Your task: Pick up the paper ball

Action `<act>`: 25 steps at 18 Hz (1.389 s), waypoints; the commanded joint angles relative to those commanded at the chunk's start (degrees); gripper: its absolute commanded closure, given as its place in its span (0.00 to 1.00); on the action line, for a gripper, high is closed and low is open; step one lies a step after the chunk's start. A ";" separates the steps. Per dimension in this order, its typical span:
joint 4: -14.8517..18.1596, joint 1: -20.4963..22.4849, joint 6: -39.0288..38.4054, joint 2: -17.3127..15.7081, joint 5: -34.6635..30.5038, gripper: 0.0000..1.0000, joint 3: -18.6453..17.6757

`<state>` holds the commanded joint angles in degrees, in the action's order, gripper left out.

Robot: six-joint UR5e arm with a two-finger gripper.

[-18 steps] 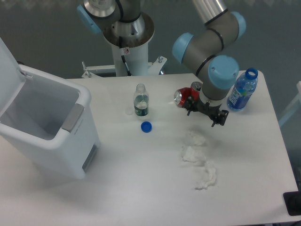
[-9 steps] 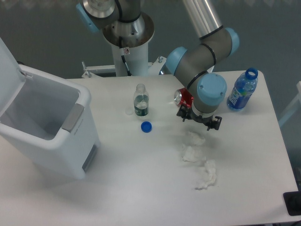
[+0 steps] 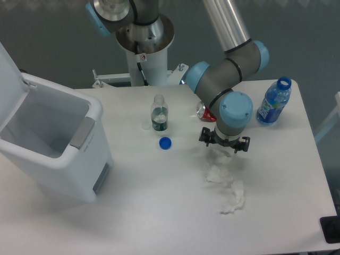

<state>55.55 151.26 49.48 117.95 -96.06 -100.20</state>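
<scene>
The paper ball [image 3: 220, 154] is a small wrinkled white wad lying on the white table [image 3: 159, 202]. It is partly covered by my gripper [image 3: 223, 144], which hangs directly over it. The jaws are open, one dark finger on each side above the ball, and nothing is held. I cannot tell whether the fingers touch the paper.
A mid-sized white paper wad [image 3: 215, 173] and a longer one [image 3: 232, 197] lie just in front of the ball. A red can [image 3: 203, 111] lies behind the arm, mostly hidden. A blue bottle [image 3: 273, 102], a small clear bottle [image 3: 159, 114], a blue cap [image 3: 165, 142] and an open white bin [image 3: 48, 141] are also here.
The gripper has swung left and toward the front, from beside the blue bottle to over the paper ball, covering most of the red can. The paper wads have not moved.
</scene>
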 joint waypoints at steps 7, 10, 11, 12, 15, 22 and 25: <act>-0.09 -0.18 -0.26 0.00 0.00 0.69 0.09; 0.00 -0.18 -0.35 -0.09 0.00 0.79 0.53; 0.09 -0.18 -0.44 -0.09 0.09 0.82 0.79; 0.09 -0.18 -0.70 -0.09 0.09 0.85 0.88; 0.18 -0.18 -0.88 -0.26 0.18 0.93 1.23; 1.49 0.09 -0.44 -1.40 0.09 1.00 3.16; 4.21 0.35 0.00 -4.56 0.26 1.00 4.12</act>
<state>59.75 151.61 49.48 113.39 -95.80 -96.07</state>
